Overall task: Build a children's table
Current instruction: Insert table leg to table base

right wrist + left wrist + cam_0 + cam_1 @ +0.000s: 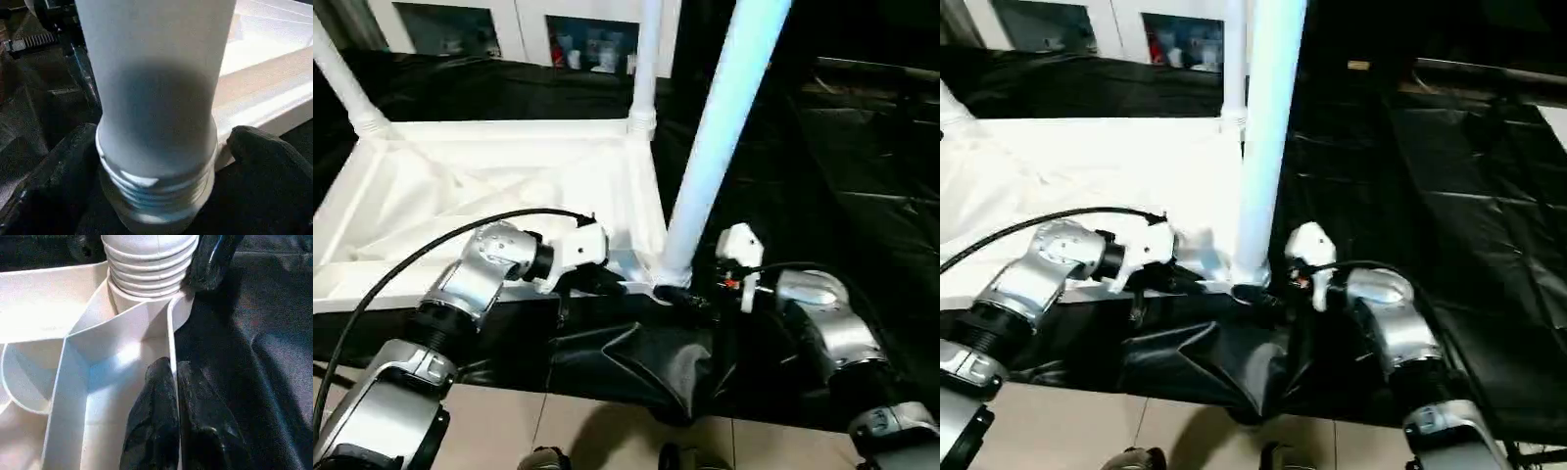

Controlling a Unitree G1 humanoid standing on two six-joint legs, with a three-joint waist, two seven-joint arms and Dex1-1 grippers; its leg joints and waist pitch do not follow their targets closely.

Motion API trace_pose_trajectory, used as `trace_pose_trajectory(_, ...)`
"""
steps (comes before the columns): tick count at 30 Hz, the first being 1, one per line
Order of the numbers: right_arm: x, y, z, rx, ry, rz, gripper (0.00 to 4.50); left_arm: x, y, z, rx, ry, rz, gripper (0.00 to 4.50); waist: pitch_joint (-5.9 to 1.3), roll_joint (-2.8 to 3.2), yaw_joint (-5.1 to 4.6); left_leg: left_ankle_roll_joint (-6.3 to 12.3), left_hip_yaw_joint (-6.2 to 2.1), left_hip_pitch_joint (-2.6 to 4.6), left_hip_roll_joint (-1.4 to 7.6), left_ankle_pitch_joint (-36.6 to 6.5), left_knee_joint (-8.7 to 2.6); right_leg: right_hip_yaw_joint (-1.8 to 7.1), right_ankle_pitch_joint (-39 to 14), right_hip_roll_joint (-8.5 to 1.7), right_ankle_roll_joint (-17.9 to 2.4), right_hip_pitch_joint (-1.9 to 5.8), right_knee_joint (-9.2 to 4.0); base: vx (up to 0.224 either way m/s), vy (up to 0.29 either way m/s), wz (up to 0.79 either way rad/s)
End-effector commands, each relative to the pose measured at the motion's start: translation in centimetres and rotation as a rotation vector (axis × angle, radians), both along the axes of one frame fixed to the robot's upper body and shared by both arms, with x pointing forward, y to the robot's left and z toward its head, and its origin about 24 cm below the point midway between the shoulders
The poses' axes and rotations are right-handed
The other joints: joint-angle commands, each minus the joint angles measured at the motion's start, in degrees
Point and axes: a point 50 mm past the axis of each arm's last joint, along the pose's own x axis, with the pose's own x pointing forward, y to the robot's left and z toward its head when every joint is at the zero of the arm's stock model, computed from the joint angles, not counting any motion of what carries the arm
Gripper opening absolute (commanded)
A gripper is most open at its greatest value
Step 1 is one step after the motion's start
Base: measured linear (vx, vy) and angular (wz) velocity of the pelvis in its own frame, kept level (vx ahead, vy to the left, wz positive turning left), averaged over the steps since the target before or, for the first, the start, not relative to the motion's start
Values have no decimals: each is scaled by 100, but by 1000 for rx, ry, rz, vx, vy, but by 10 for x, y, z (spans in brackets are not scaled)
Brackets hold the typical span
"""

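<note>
Left end effector (173, 416) pinched shut on tabletop (460, 186) rim wall, steadying it. Right end effector (161, 161) spread wide around leg (720, 137) at 3 o'clock corner, probably just seated.

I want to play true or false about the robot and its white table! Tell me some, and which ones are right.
1. The table top lies upside down on black sheeting. True.
2. The left gripper is wide open. False: it is shut on the table top's edge wall.
3. The right gripper has a finger on each side of the near leg. True.
4. The legs are red. False: they are white.
</note>
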Motion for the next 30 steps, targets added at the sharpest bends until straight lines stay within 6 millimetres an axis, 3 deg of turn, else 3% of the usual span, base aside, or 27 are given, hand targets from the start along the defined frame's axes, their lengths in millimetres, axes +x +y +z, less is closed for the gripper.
trace_pose_trajectory(1,0,4,7,4,-19,25,445,-5,-6,-2,-4,7,-62,0,-392,-18,-4,668,-21,14,136,-344,-273,259,309,-359,-1584,391,-230,0,0,0)
trace_pose_trajectory(8,0,8,4,1,-4,28,445,-8,-5,-2,-5,15,-72,0,-390,-8,3,697,-21,19,146,-360,-270,252,235,-370,-1596,382,-231,0,0,0)
trace_pose_trajectory(19,0,10,0,-4,17,31,346,-9,-3,-5,7,28,-76,0,-398,-15,5,726,-22,14,133,-289,-254,253,355,-362,-1599,393,-208,0,0,0)
trace_pose_trajectory(30,-3,10,-7,0,42,10,278,-8,0,-8,40,33,-56,0,-403,-16,-4,711,-21,19,129,-304,-245,256,339,-359,-1612,393,-204,0,0,0)
